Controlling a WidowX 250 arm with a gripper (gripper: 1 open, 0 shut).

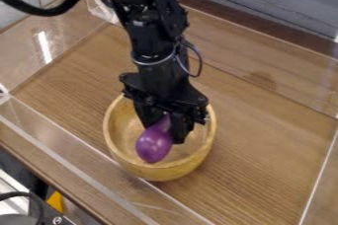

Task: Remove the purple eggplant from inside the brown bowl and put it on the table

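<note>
The purple eggplant (pixel 154 146) hangs fat end down inside the brown bowl (pixel 122 146), which sits on the wood-grain table (pixel 264 140). My gripper (pixel 164 127) points straight down into the bowl and is shut on the eggplant's upper end, which its black fingers hide. The eggplant's rounded bottom sits low in the bowl; I cannot tell whether it touches the bowl floor.
Clear acrylic walls (pixel 79 165) border the table at the front, left and right. Bare wood-grain surface lies to the right of and behind the bowl. The black arm (pixel 148 22) rises from the bowl toward the top left.
</note>
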